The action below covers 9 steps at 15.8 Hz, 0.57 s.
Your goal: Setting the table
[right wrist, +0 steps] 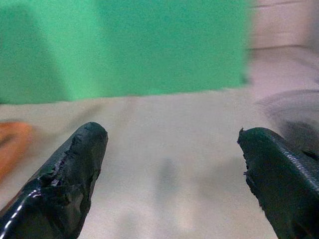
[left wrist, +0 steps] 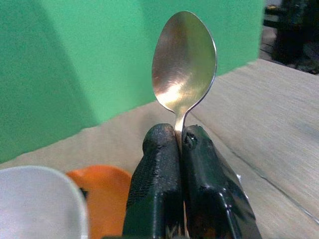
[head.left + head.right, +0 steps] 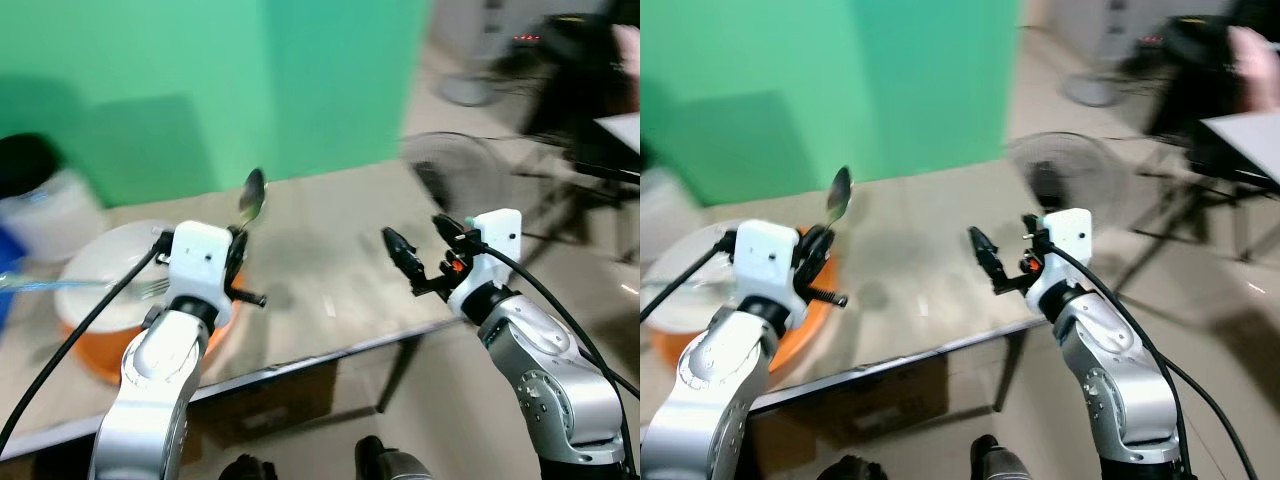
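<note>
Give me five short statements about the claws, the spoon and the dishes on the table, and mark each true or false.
1. The left claw is shut on the spoon. True.
2. The spoon's bowl points down at the table. False: the bowl stands up above the claw's fingertips.
3. The right claw holds a fork. False: its fingers are spread wide with nothing between them, above the bare tabletop.
4. A white bowl sits in an orange dish on the robot's left part of the table. True.
5. The fork lies on the bare table beside the right claw. False: it rests on the white bowl, near the left arm.
</note>
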Motion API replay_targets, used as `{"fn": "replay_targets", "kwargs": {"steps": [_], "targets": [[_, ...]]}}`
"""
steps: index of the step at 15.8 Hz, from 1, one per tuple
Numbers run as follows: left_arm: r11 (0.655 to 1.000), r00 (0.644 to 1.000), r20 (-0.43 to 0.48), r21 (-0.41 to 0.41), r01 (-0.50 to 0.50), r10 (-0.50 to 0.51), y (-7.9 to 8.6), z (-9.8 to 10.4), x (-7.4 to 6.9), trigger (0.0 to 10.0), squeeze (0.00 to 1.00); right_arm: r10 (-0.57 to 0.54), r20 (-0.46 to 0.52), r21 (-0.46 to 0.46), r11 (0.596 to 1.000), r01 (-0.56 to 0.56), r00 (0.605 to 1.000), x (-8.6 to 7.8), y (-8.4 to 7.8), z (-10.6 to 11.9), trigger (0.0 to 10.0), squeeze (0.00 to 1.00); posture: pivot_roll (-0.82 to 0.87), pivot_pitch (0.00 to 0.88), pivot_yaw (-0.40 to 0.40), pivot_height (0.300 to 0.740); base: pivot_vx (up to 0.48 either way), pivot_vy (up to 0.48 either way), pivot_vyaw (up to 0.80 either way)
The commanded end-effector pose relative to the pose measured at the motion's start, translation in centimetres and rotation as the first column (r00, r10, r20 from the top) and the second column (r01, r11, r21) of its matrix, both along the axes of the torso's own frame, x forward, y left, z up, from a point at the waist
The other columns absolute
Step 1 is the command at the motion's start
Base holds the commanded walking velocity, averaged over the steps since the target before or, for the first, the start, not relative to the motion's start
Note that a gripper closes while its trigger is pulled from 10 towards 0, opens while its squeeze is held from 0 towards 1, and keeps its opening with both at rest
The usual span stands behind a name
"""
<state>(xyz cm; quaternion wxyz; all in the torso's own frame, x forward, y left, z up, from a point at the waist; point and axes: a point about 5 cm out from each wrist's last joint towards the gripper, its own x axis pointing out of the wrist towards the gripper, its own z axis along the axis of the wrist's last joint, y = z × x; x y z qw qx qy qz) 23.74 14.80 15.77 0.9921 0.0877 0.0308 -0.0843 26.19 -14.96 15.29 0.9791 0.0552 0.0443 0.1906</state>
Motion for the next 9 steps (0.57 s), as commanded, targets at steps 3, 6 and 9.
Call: {"fn": "replay_targets", "kwargs": {"steps": [3, 6, 9], "targets": [[0.999, 0.999, 0.013, -0.015, -0.032, 0.032, -0.14, 0.27, -0.13, 10.0, 0.00, -0.080, -0.034, -0.004, 0.997, 0.080, 0.996, -0.39, -0.89, -0.54, 10.0, 0.00, -0.04, 0.031, 0.090, 0.740, 0.000, 0.000, -0.80], [0.999, 0.999, 0.037, -0.022, -0.033, 0.033, -0.46, 0.34, 0.11, 10.0, 0.00, -0.110, -0.058, -0.054, 0.993, 0.107, 0.992, -0.75, -1.39, -1.15, 10.0, 0.00, -0.05, 0.026, 0.090, 0.740, 0.000, 0.000, -0.80], [0.999, 0.998, 0.042, -0.006, -0.052, 0.052, -0.12, 0.03, 0.10, 10.0, 0.00, -0.080, -0.078, -0.041, 0.996, 0.077, 0.994, -0.90, -1.05, -1.15, 10.0, 0.00, -0.05, 0.022, 0.072, 0.740, 0.000, 0.000, -0.80]]}}
